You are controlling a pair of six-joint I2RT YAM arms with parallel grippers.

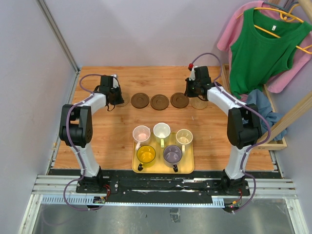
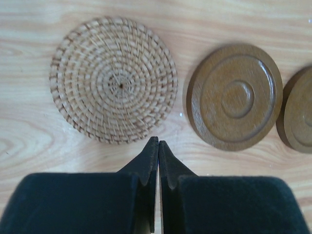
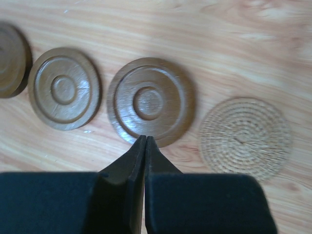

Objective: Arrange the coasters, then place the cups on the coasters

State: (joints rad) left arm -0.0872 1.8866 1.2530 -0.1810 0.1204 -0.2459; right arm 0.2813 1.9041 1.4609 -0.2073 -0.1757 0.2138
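Note:
Three brown wooden coasters (image 1: 159, 102) lie in a row at the back of the table, with a woven tan coaster at each end. My left gripper (image 2: 158, 141) is shut and empty, just short of the left woven coaster (image 2: 113, 79), with a wooden coaster (image 2: 235, 96) to its right. My right gripper (image 3: 146, 139) is shut and empty at the near rim of the rightmost wooden coaster (image 3: 151, 102); the right woven coaster (image 3: 245, 134) lies beside it. Several cups stand on a yellow tray (image 1: 163, 167): pink (image 1: 141, 132), white (image 1: 162, 130), cream (image 1: 184, 136), yellow (image 1: 146, 154), purple (image 1: 172, 154).
A green top (image 1: 263, 48) and pink clothes hang on a wooden rack (image 1: 287, 124) at the right edge of the table. Walls close the back and left sides. The arm bases stand on a metal rail (image 1: 161, 187) at the front.

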